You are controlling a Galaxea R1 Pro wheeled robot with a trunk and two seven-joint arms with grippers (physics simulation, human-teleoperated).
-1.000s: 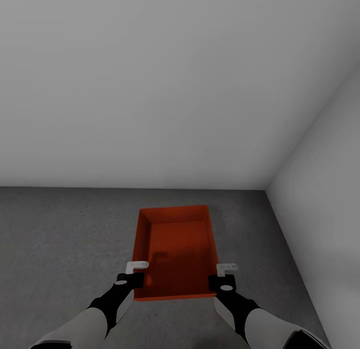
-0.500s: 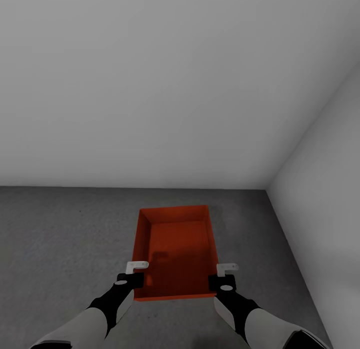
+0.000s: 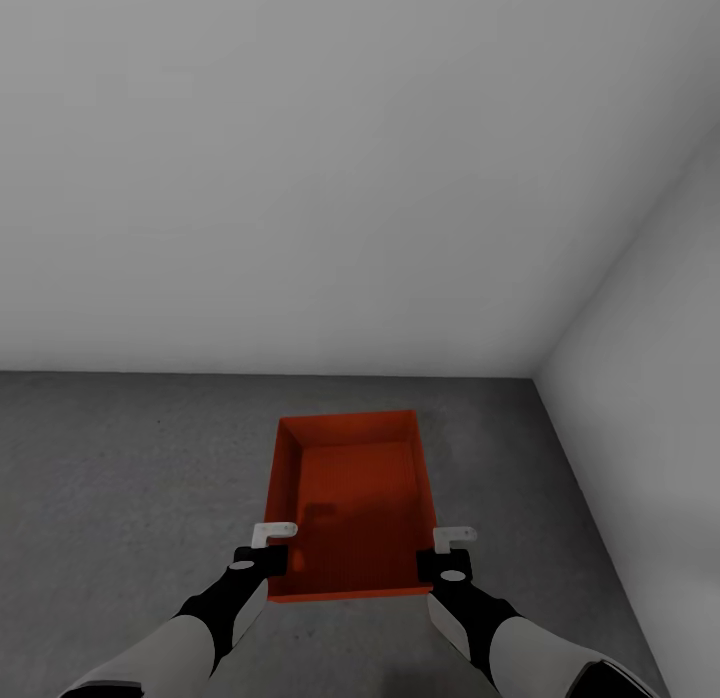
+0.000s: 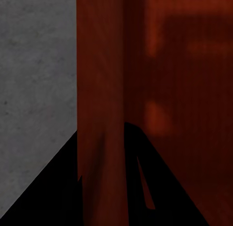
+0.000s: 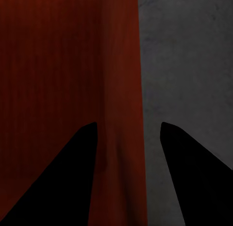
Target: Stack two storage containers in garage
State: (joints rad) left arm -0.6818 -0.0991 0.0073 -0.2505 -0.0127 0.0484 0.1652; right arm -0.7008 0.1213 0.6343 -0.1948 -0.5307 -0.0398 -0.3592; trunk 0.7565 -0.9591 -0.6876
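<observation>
Concrete floor (image 3: pixel 130 478); container (image 3: pixel 350 498) walls between left claw (image 3: pixel 272 544), right claw (image 3: pixel 452 548) fingers.

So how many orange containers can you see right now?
1: the storage container is held up off the grey floor between the left gripper and right gripper. No second one is nested inside.

Both arms reach forward and down from the lower edge of the head view, white forearms ending in black wrists, roughly parallel and set well apart. Left gripper (image 3: pixel 272 546) sits at the near left corner of the container (image 3: pixel 350 498), its dark fingers (image 4: pixel 58 187) straddling the left wall with almost no gap. Right gripper (image 3: pixel 452 548) is at the near right corner, fingers (image 5: pixel 73 177) spread either side of the right wall with clear space outside it.
</observation>
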